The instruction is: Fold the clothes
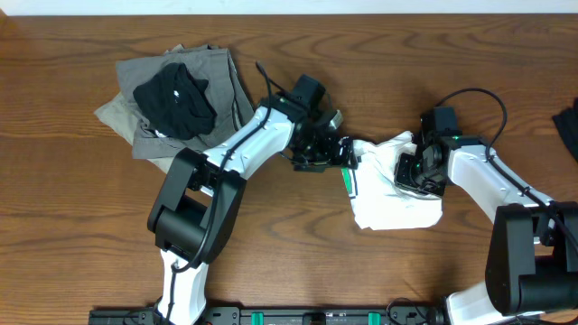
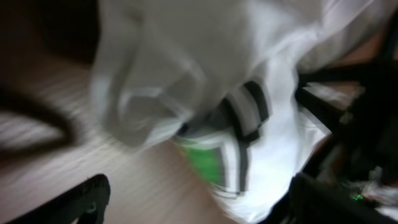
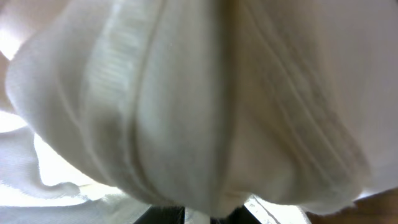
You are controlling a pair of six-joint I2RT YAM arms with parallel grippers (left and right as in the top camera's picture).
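A white garment (image 1: 397,194) with a green patch and dark-striped trim (image 1: 348,181) lies crumpled right of the table's middle. My left gripper (image 1: 340,153) is at its left edge. In the left wrist view its fingers (image 2: 199,202) are spread wide, with the garment's striped trim (image 2: 245,118) and green patch (image 2: 202,158) just ahead; the view is blurred. My right gripper (image 1: 414,171) is on the garment's upper right part. In the right wrist view white cloth (image 3: 186,106) fills the frame and sits pinched between the fingers (image 3: 205,214).
A pile of grey clothes (image 1: 221,77) with a black garment (image 1: 176,97) on top lies at the back left. Another dark item (image 1: 569,126) shows at the right edge. Bare wooden table (image 1: 298,244) lies in front of the garment.
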